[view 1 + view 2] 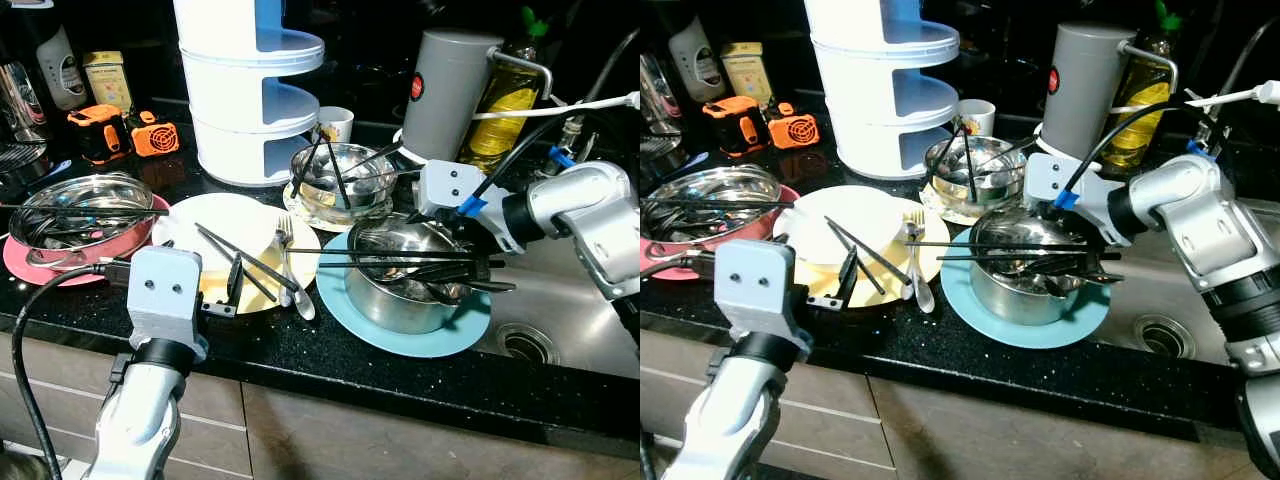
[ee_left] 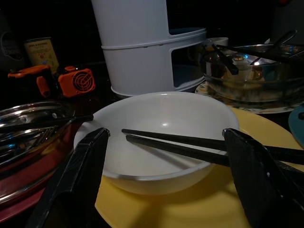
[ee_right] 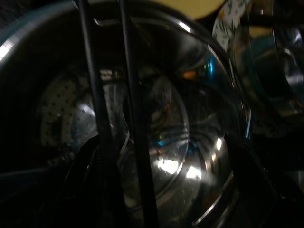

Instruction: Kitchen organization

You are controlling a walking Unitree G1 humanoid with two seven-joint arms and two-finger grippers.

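A white bowl [image 1: 235, 232] sits on a yellow plate [image 2: 190, 204], with two black chopsticks [image 2: 190, 145] lying across it. My left gripper [image 2: 166, 134] is open at the counter's front edge, its fingers [image 2: 80, 166] level with the bowl's near rim and apart from it. A fork and spoon [image 1: 290, 270] lie beside the bowl. To the right, a steel bowl [image 1: 400, 300] on a blue plate [image 1: 440, 338] has two more chopsticks [image 1: 400, 255] across its rim. My right gripper [image 3: 161, 142] is open at the bowl's right side, looking into it.
Behind stand a white tiered rack [image 1: 250, 90], a second metal bowl [image 1: 340, 180] with utensils, a cup [image 1: 335, 122], a grey kettle [image 1: 450, 90] and an oil bottle [image 1: 505, 100]. A steel bowl on a pink plate [image 1: 30, 265] sits left. The sink [image 1: 560, 320] lies right.
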